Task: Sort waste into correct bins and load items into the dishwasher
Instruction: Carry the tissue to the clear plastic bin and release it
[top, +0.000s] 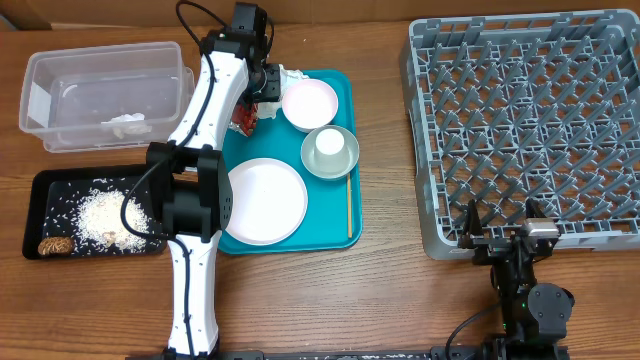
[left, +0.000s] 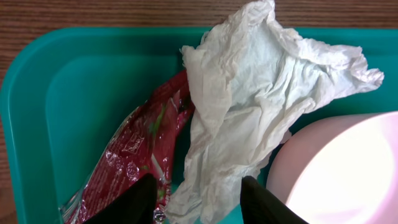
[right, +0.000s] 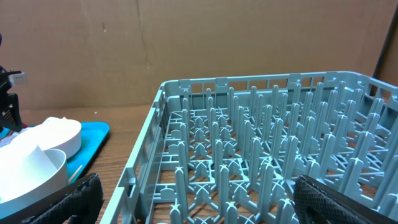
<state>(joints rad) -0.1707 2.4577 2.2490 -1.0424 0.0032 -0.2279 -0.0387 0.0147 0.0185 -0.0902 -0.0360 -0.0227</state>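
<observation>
Crumpled napkin (left: 249, 99) at the teal tray's (left: 81, 106) far edge, overlapping a red wrapper (left: 134, 155), print too blurred to read. Left of the tray: clear tub (top: 45, 130) holding a second napkin (top: 128, 125), black tray (top: 35, 215) with rice crumbs (top: 100, 215). Left gripper (left: 198, 199) half-spread astride the napkin's lower end, grip unclear. Right gripper (right: 205, 205) spread wide, empty, right of the tray.

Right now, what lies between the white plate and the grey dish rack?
Overhead view: the wooden stick lies on the teal tray beside the plate, then bare table up to the rack.
</observation>
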